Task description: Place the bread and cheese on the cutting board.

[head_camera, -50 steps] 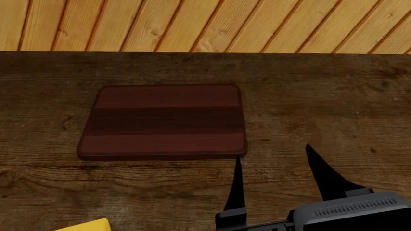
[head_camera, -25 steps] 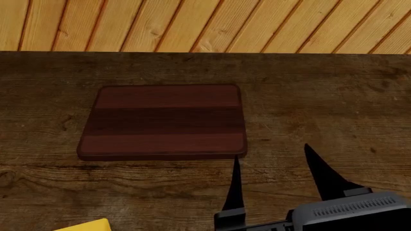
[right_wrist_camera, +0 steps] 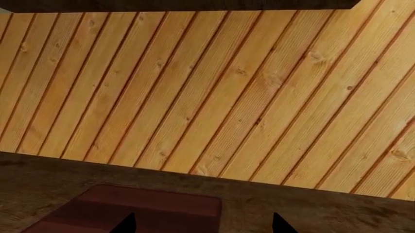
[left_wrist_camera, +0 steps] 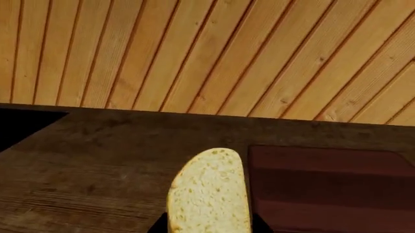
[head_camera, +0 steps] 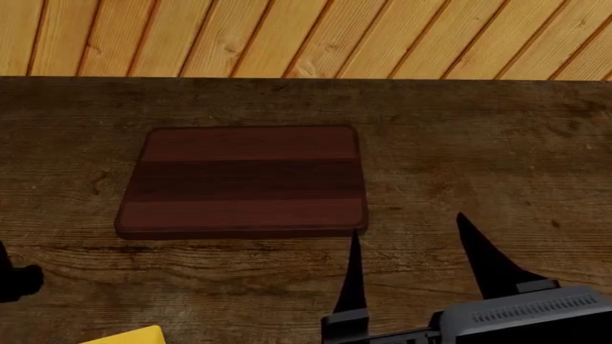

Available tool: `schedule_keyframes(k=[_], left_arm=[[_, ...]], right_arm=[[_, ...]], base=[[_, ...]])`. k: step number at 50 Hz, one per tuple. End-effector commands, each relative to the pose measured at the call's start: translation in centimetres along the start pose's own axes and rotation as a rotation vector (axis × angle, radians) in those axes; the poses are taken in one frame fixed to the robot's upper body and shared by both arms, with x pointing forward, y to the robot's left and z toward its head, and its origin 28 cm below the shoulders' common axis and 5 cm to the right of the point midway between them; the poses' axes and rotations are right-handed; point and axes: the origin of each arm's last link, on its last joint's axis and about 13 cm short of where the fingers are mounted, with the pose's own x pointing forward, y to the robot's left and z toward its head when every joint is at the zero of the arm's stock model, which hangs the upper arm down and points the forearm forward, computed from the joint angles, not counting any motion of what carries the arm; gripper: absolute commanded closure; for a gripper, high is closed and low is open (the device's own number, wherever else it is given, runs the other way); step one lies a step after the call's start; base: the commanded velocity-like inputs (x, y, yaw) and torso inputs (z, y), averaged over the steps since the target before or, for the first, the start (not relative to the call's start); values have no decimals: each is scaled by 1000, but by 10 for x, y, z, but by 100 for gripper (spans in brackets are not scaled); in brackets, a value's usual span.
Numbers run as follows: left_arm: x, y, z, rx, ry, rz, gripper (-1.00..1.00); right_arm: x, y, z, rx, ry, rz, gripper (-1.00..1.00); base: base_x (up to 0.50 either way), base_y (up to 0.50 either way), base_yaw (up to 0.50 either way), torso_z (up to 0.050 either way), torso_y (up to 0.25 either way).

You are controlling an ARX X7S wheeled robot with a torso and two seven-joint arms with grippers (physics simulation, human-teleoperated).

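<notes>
Entering the head view at its left edge just now, the left gripper carries the bread clamped upright, near the cutting board but not yet over it. Hovering with jaws spread and empty, the right gripper waits just beside the board; cheese lies on the countertop, well short of it.

Right hand low at front, 2 dark fingers spread wide, pointing forward, empty, left hand barely in view at edge, closed on bread
</notes>
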Motion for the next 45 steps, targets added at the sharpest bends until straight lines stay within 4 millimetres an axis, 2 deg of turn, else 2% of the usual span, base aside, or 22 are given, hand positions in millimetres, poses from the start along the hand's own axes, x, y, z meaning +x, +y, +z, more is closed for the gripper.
schedule_keyframes(k=[1, 5, 12, 25, 35, 45], left_arm=[[35, -15, 27, -27, -14, -89, 100], [51, -22, 32, -27, 1, -110, 100], [81, -40, 52, -64, 39, -210, 100], [135, -70, 53, -55, 110, -238, 100], [164, -86, 45, -36, 162, -230, 100], [177, -94, 24, -23, 219, -218, 100]], right_arm=[[-1, -1, 1, 7, -5, -2, -100], [0, -2, 1, 8, -5, -5, -100], [0, -3, 1, 11, -5, -9, -100], [0, -6, -1, 18, -5, -17, -100], [1, -7, -3, 18, -1, -19, -100], [0, -8, -2, 21, -5, -24, -100]], base=[[0, 0, 0, 0, 0], [0, 0, 0, 0, 0], [0, 0, 0, 0, 0], [0, 0, 0, 0, 0], [0, 0, 0, 0, 0], [0, 0, 0, 0, 0]])
